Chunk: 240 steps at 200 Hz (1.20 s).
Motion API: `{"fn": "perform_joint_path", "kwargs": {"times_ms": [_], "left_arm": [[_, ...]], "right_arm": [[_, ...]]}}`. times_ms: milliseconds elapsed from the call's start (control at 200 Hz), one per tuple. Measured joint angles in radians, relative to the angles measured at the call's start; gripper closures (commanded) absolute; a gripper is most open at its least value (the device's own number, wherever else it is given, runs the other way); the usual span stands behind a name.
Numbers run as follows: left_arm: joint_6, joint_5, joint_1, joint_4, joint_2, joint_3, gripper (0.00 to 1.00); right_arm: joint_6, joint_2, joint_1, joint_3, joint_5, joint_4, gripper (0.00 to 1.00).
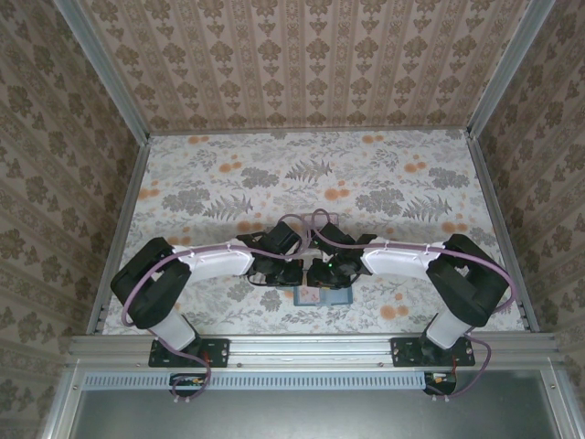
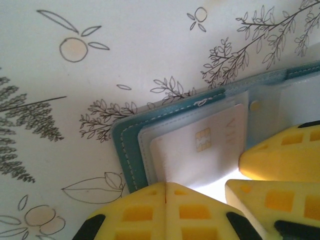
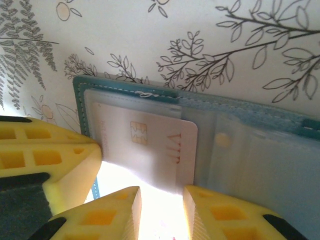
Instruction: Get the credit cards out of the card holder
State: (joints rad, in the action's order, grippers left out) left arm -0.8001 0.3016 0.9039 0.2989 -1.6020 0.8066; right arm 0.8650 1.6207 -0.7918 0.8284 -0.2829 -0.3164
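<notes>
Overhead even, sharp; wrist views soft, white glare low centre, possibly overexposed.

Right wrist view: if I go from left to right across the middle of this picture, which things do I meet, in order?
The left gripper → pale credit card → round stud → card holder's right panel.

We see a table (image 1: 366, 183) whose pale surface is printed with grey ferns and orange blossoms. Directly on it, near the front edge, lies the teal card holder (image 1: 334, 298), opened out flat.
</notes>
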Motion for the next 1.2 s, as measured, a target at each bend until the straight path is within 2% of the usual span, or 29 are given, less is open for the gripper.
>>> {"fn": "perform_joint_path", "kwargs": {"times_ms": [665,1200], "left_arm": [[0.010,-0.015,0.011,0.058,0.001,0.031,1.00],[0.011,-0.003,0.026,0.051,-0.050,0.068,1.00]], "right_arm": [[-0.010,-0.059,0.000,0.020,0.043,-0.085,0.69],[-0.017,-0.023,0.005,0.012,0.038,-0.074,0.75]]}}
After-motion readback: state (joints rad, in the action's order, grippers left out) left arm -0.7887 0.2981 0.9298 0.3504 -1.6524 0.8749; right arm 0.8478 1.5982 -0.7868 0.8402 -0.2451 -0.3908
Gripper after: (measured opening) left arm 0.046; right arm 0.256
